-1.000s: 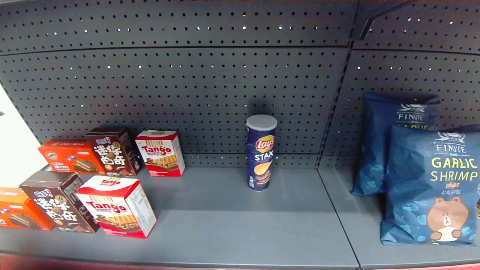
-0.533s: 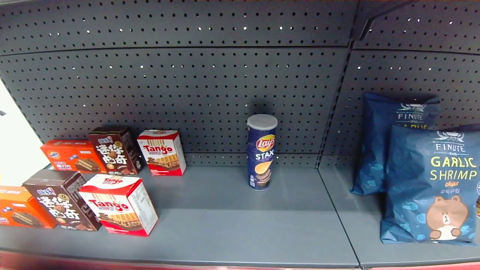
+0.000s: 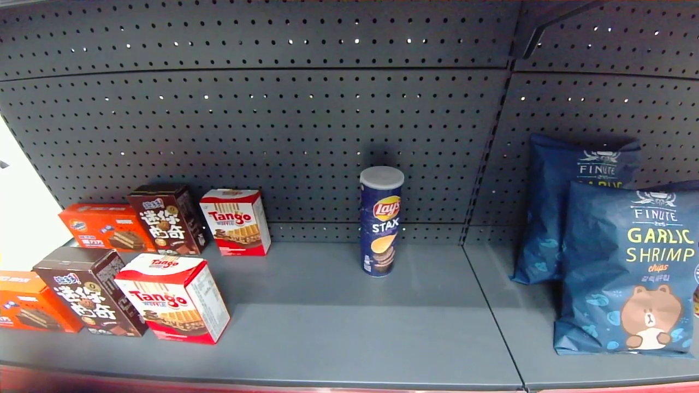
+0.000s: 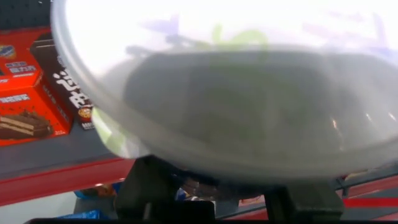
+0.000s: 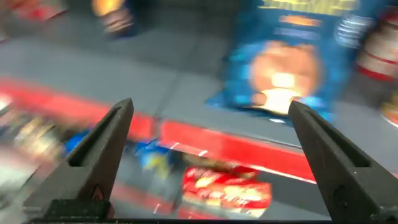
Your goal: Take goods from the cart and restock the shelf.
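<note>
Settling is the word: the head view's whole picture slid over a touch a moment ago and has held still since, so that was the camera squaring up, not the goods, and every item on the shelf (image 3: 349,327) stands as it did. Starting at the shelf's left end, the left claw (image 4: 211,183) hangs just off the red front edge (image 4: 56,180) with a round container (image 4: 236,93) in front of it, pale and translucent. The fingers are largely hidden behind it, but I judge them pinched on it, since nothing else carries it. So the task's item is in the air, not yet shelved. Behind it sit the orange boxes (image 3: 104,232), the brown boxes (image 3: 166,218) and the wafer boxes (image 3: 172,297), two rows deep from the left front corner back. Mid-shelf, a chip can (image 3: 380,221) stands upright near the back edge, with bare shelf in front and to either side, which looks like the likeliest landing spot. At the right end, two blue bags (image 3: 628,267) lean one before the other. Off the front edge there, the right claw (image 5: 211,112) hovers with fingers spread wide and nothing between them, free to fetch from the cart.
</note>
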